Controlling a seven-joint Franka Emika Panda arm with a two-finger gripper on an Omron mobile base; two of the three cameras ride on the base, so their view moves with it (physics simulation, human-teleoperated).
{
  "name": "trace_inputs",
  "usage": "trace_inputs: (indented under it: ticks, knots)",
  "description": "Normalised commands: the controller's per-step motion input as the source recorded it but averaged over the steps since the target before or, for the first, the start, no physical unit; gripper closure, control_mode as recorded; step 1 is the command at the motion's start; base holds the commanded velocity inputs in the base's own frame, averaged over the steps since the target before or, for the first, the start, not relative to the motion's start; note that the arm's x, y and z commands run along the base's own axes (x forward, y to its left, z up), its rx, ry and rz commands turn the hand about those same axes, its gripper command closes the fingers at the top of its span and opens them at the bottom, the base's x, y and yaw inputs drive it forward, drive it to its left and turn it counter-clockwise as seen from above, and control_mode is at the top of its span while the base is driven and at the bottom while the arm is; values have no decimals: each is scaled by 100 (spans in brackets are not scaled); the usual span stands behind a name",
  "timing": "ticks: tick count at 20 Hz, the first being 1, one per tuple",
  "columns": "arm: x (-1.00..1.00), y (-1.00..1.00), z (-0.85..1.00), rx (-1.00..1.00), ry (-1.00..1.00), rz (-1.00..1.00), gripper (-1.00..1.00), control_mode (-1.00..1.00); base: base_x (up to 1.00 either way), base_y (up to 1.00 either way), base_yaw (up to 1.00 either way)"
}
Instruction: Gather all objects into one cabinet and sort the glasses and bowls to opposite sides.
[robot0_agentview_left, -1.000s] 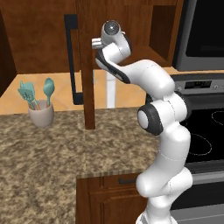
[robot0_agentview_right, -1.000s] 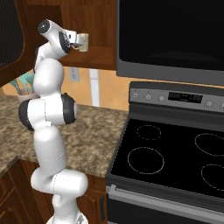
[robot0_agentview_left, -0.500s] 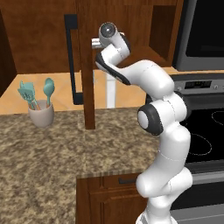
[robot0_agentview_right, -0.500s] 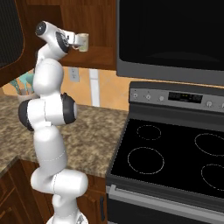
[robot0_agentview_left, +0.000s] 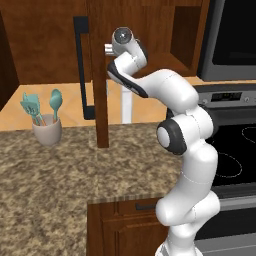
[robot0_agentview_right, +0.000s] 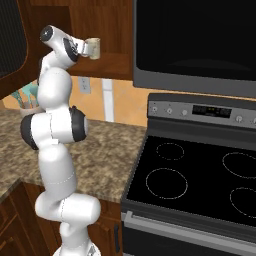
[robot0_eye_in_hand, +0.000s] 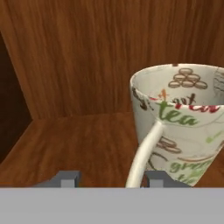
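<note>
A white mug (robot0_eye_in_hand: 179, 131) printed with "tea" and coffee beans stands upright on the wooden floor of the cabinet (robot0_eye_in_hand: 83, 135), with its curved handle (robot0_eye_in_hand: 142, 157) pointing at me. My gripper (robot0_eye_in_hand: 111, 178) is level with the mug. Its fingertips (robot0_eye_in_hand: 70, 177) stand apart on either side of the handle, which sits close to the right one; the left one is clear of it. In the right base view the mug (robot0_agentview_right: 91, 48) sits right at the end of my raised hand, on the cabinet (robot0_agentview_right: 112, 65) shelf.
The cabinet's open door (robot0_agentview_left: 97, 75) with a black bar handle (robot0_agentview_left: 80, 65) hangs just left of my hand. Below lie a granite counter (robot0_agentview_left: 50, 185) with a utensil pot (robot0_agentview_left: 47, 132) and a black stove (robot0_agentview_right: 200, 185), with a microwave (robot0_agentview_right: 195, 40) above the stove.
The arm has barely shifted, and the mug stands in the same place on the shelf.
</note>
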Motion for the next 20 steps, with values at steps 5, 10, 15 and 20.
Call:
trace_inputs:
  ticks: [5, 10, 15, 20]
  knots:
    - [0, -21, 2, 9, -2, 0, 100, -100, 0, 0, 0]
    - [-2, -33, 17, 7, -7, 0, 100, -100, 0, 0, 0]
    - [-21, -31, 19, 5, -8, 0, 100, -100, 0, 0, 0]
    - [-54, -29, 6, 14, 0, 4, 100, -100, 0, 0, 0]
